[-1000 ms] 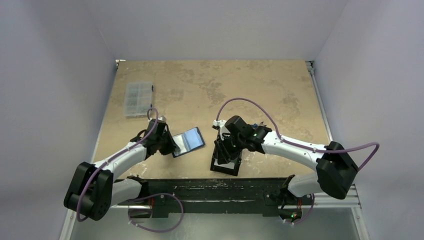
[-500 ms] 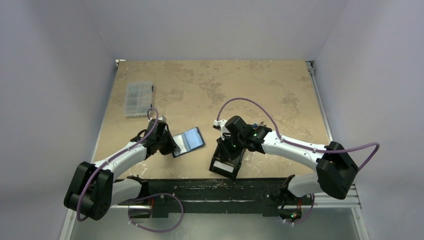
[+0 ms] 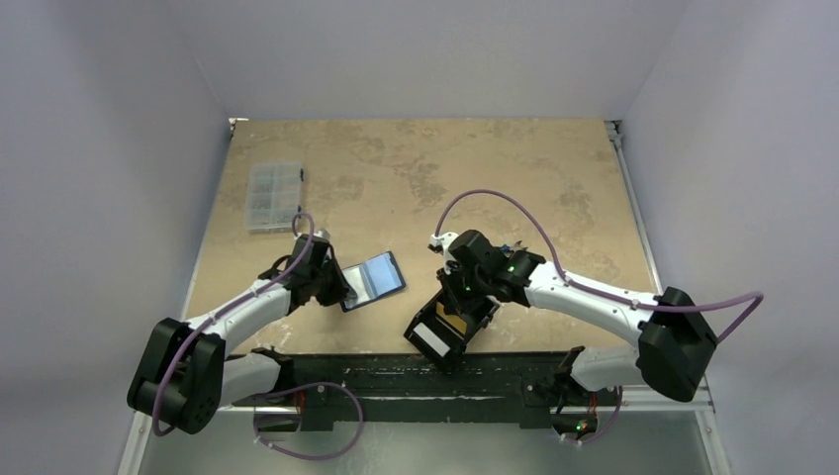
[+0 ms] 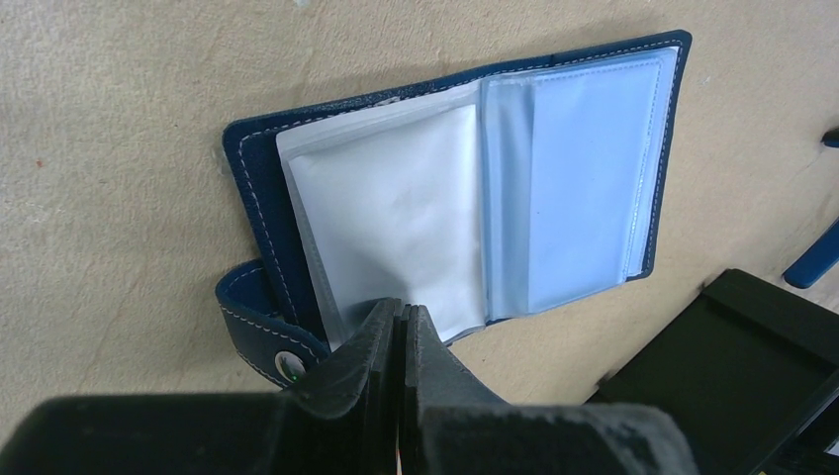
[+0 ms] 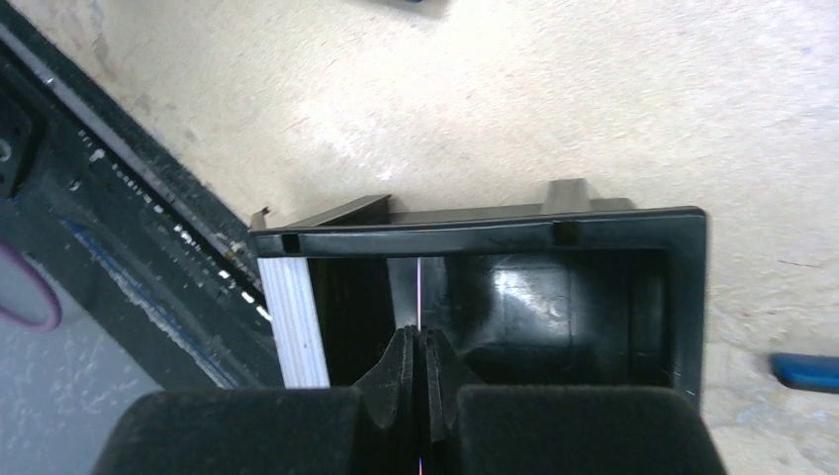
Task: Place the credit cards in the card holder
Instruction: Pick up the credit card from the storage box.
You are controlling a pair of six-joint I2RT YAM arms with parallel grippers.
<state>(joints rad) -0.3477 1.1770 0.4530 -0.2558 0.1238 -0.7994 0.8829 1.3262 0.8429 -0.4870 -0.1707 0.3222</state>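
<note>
readable text: none in any view
card holder (image 4: 584,178): navy cover and clear sleeves, no print or brand to read
white label (image 3: 427,341): on the end of the black tray (image 5: 495,230), too small to read
credit card (image 5: 419,282): seen edge-on, face too blurry to read from above
compartment box (image 3: 272,195): no legible marking

Open folding card holder (image 4: 465,188) navy blue with pale stitching, its plastic sleeves (image 4: 396,218) milky white and light shiny blue, box-shaped plastic tray (image 5: 475,226) glossy black with a white ribbed label (image 5: 294,322), thin card (image 5: 419,282) edge pale pinkish, table (image 3: 445,168) mottled tan, cables (image 3: 514,203) purple.
</note>
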